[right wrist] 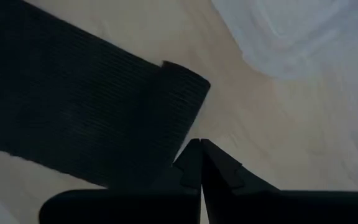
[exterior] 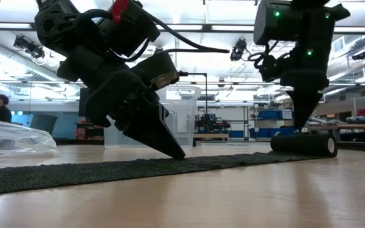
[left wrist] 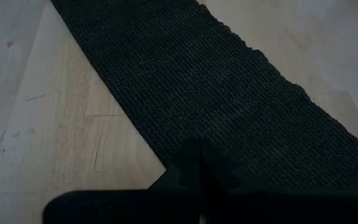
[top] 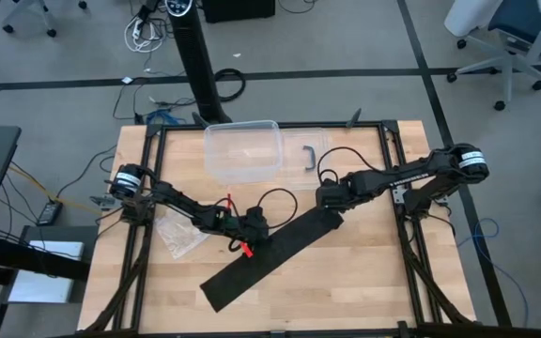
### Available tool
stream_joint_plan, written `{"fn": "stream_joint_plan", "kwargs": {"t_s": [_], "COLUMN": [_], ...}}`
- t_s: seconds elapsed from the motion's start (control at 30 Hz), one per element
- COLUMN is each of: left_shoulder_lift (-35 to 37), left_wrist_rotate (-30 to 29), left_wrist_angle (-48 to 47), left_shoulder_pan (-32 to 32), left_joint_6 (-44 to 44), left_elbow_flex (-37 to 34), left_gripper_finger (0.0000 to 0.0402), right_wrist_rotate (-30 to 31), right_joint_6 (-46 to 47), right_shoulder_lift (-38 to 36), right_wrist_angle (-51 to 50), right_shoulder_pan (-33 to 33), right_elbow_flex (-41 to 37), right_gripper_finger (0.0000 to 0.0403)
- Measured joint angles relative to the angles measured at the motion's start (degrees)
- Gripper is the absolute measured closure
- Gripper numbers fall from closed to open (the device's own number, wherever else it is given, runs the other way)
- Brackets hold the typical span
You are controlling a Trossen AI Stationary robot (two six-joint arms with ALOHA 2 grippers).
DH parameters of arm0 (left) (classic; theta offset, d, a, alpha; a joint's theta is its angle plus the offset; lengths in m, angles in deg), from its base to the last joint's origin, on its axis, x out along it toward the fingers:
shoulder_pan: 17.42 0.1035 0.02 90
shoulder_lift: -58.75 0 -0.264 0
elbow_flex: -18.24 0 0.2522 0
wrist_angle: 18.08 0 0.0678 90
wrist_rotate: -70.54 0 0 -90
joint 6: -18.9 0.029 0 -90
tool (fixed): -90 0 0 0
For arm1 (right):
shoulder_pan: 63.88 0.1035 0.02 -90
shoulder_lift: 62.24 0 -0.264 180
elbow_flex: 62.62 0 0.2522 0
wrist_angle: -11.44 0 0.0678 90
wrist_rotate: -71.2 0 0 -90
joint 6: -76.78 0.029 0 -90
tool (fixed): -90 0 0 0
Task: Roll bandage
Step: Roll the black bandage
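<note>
Left gripper (top: 255, 237), fingers closed, pins the bandage (top: 269, 255) mid-table; right gripper (top: 334, 212), closed, presses its rolled end.

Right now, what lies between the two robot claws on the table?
In the high view, only the mostly flat black bandage runs from the left gripper to the right gripper.

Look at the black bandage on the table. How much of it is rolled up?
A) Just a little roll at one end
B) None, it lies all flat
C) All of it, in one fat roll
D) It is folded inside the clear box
A: the bandage lies mostly flat across the table, with a small roll started at the end under the right tool.
</note>
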Motion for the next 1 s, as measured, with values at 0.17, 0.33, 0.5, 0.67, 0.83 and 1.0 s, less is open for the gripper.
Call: {"fn": "stream_joint_plan", "kwargs": {"t_s": [0.17,0.33,0.5,0.67,0.83,1.0], "left_shoulder_lift": [0.0,0.0,0.0,0.0,0.0,0.0], "left_wrist_rotate": [0.0,0.0,0.0,0.0,0.0,0.0], "left_wrist_angle": [0.0,0.0,0.0,0.0,0.0,0.0], "left_shoulder_pan": [0.0,0.0,0.0,0.0,0.0,0.0], "left_joint_6": [-0.2,-0.2,-0.2,-0.2,-0.2,-0.2], "left_elbow_flex": [0.0,0.0,0.0,0.0,0.0,0.0], "left_gripper_finger": [0.0402,0.0402,0.0402,0.0402,0.0402,0.0402], "right_wrist_rotate": [-3.4,-5.1,-8.9,-9.6,-4.1,-1.9], "right_joint_6": [-1.0,-1.7,-4.4,-5.4,-2.5,-0.5], "right_shoulder_lift": [1.3,2.8,3.0,2.0,1.5,1.8], "right_wrist_angle": [3.5,4.8,11.3,11.8,4.9,1.1], "right_shoulder_pan": [-0.1,-0.1,0.4,1.4,1.5,1.3], "right_elbow_flex": [0.0,0.0,0.0,0.3,0.8,0.8], "right_gripper_finger": [0.0403,0.0403,0.0403,0.0403,0.0403,0.0403]}}
